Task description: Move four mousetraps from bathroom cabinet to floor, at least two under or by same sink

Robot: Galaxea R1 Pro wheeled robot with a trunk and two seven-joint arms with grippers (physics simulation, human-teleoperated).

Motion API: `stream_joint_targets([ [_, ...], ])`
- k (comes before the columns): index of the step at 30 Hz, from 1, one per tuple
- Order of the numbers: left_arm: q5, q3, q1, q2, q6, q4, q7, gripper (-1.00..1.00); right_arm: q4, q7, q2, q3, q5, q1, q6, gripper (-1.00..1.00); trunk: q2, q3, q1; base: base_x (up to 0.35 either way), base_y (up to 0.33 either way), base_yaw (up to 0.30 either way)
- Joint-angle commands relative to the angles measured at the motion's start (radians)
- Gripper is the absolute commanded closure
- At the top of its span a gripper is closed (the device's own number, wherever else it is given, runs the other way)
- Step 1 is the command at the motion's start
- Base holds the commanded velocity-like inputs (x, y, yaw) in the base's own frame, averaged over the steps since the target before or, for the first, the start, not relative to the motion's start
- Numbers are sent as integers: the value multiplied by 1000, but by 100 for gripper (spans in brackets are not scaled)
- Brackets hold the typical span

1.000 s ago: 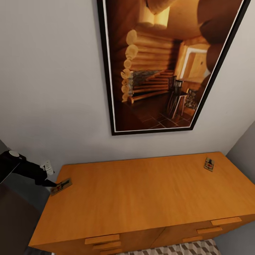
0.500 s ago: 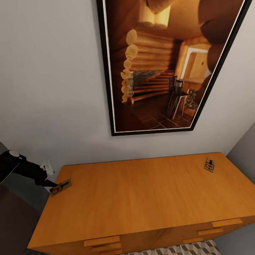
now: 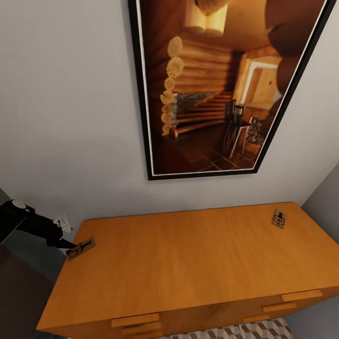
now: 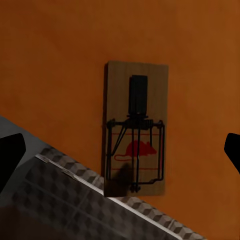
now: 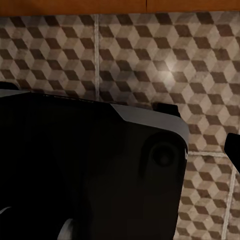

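The orange-brown cabinet (image 3: 188, 263) stands against the wall. One mousetrap (image 3: 79, 248) lies at the left edge of its top, and another mousetrap (image 3: 278, 219) lies near the far right corner. My left gripper (image 3: 66, 243) hovers at the left mousetrap. In the left wrist view that mousetrap (image 4: 135, 150) lies between the two wide-apart fingertips (image 4: 10, 156) of the open left gripper (image 4: 121, 154), neither touching it. One corner of it sits right at the cabinet edge. My right gripper (image 5: 120, 152) hangs low over the bathroom floor (image 5: 150, 60), one fingertip (image 5: 233, 150) showing at the frame's edge.
A large black-framed picture (image 3: 221, 89) hangs on the white wall above the cabinet. A wall socket (image 3: 63, 221) sits left of the cabinet. Bar-handled drawer fronts (image 3: 135, 320) face me. My own dark base (image 5: 75, 170) is below the right gripper.
The head view has shifted very slightly. The left arm and both mousetraps hold their places.
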Motion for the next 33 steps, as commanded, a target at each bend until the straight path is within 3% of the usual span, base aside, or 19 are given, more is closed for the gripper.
stream_joint_targets([
  [1,-2,-2,-1,1,11,-1,-4,-100,2,4,0,6,-10,-1,-4,-100,-2,-3,1,0,0,0],
  [33,-2,-7,-1,-10,11,-4,-4,-100,2,4,0,6,-10,-1,-4,-100,-2,-39,1,0,0,0],
])
